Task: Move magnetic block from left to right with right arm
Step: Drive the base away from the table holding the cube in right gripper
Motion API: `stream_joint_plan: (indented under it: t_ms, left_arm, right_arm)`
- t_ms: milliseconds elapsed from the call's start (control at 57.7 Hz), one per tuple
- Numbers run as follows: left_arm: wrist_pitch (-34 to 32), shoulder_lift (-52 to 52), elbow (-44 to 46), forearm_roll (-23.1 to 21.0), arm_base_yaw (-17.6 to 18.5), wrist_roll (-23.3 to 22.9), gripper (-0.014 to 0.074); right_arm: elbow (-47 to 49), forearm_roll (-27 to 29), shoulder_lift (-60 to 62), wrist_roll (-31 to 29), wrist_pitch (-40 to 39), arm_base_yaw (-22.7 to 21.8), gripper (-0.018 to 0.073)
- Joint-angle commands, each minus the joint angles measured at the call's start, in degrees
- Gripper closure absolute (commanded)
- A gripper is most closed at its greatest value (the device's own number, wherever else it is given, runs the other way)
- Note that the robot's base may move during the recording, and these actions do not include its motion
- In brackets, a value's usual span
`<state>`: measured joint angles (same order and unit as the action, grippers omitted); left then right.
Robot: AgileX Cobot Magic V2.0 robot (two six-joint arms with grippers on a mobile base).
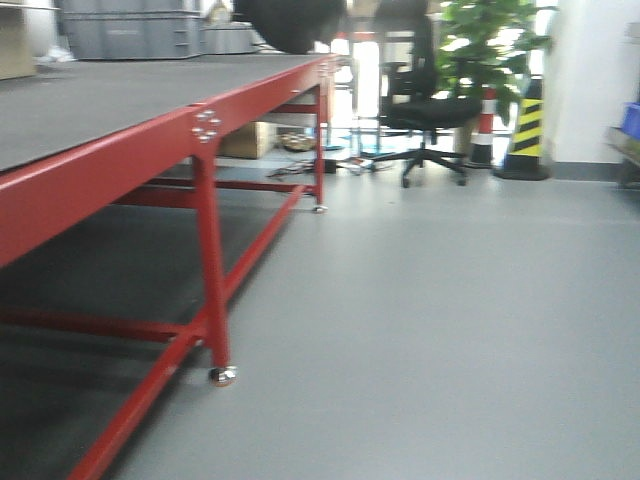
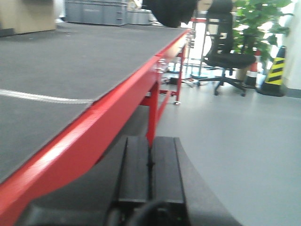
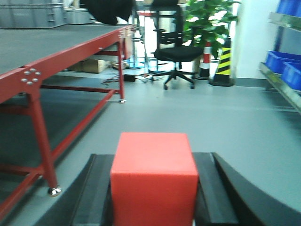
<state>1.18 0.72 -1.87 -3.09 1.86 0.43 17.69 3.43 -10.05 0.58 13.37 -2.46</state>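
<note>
Currently clamped in right gripper (image 3: 154, 200): magnetic block (image 3: 153, 174), touching both black fingers (image 3: 96, 193), held over grey floor (image 3: 197, 113), off the red-framed table (image 3: 70, 52) seen at view left. Left gripper (image 2: 150, 165) pressed fully together, holding nothing, just beside the table edge. Farther off: office chair (image 3: 176, 54), yellow-black cone (image 3: 225, 61), plant (image 3: 207, 21), grey crates (image 3: 33, 14) at the table's far end.

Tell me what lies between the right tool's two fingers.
The red magnetic block fills that gap, touching both black fingers of the right tool; the right wrist view shows it.
</note>
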Motion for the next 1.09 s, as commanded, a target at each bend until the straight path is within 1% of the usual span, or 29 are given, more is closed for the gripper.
stream_joint_plan:
  t_ms: [0,1074]
  left_arm:
    - [-4.78,0.65,-0.46,-0.15,0.0,-0.43,0.0722]
    - [-4.78,0.65,-0.46,-0.15,0.0,-0.43,0.0722]
  right_arm:
    - [1.69,0.12,-0.61,-0.58,-5.36,-0.35,0.0241]
    - [1.69,0.12,-0.61,-0.58,-5.36,-0.35,0.0241]
